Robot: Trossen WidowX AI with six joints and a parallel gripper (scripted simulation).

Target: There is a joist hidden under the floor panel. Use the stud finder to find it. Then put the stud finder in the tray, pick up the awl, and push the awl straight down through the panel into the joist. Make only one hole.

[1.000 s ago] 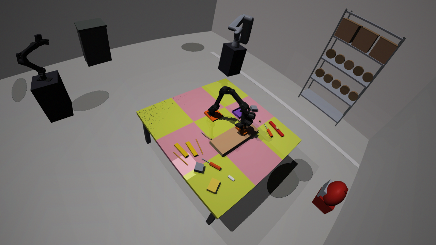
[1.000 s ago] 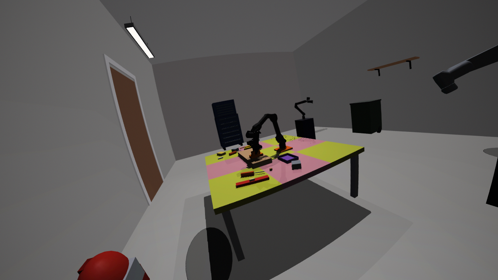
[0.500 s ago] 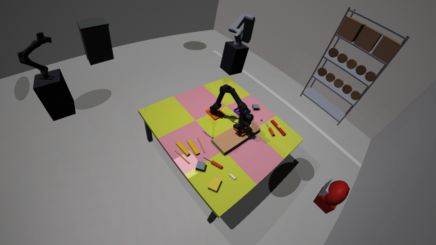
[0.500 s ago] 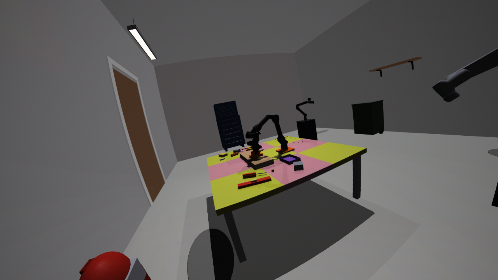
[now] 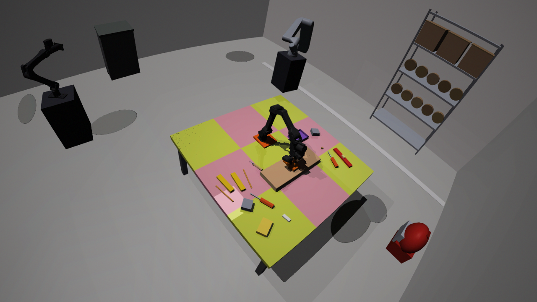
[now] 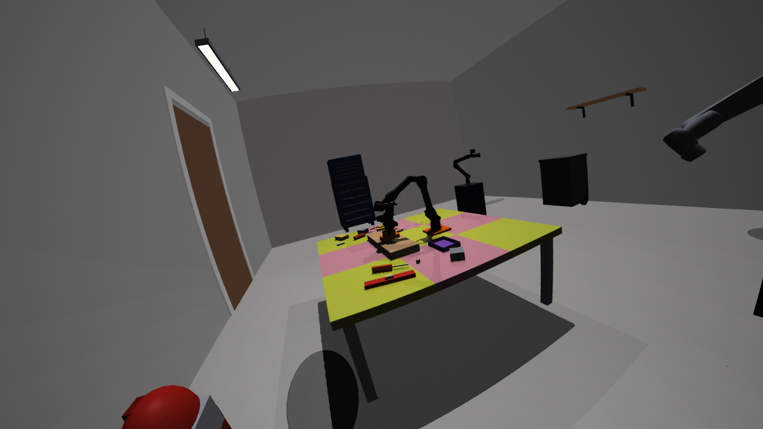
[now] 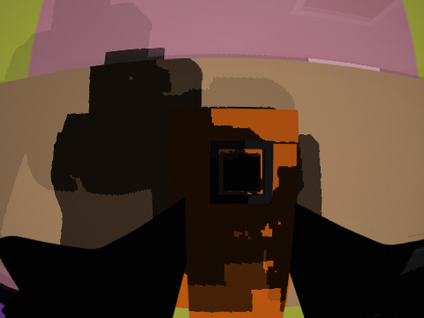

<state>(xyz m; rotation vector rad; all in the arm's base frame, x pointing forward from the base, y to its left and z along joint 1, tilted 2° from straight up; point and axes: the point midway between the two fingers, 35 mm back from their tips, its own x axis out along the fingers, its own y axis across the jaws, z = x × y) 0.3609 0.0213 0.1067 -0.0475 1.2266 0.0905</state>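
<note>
Our hand [image 7: 236,277] is clamped on the orange stud finder [image 7: 238,212], one dark finger on each of its long sides, and holds it flat over the tan floor panel [image 5: 279,176] at about the middle of the panel's length. In the wrist view the finder's face points up at the camera, its small square window dark, with the body lying across the panel's near edge and its shadow falling to the left on the wood. We judge the low, level hold to be deliberate: the finder can only sense the hidden joist if it rides close to the panel, so we take this as the searching step, with about half of the panel's length not yet under the tool.

The tray sits on the bench [image 5: 210,146] just behind the panel, beside the arm's orange base plate [image 5: 264,140], handy for setting the finder down once the joist is found. Two red-handled tools lie on the bench, one [image 5: 332,160] just past the panel's end beside a red bar [image 5: 342,157], one [image 5: 264,201] on the nearer side by a grey block [image 5: 246,204]; we cannot tell from here which is the awl. The panel shows no hole.
</note>
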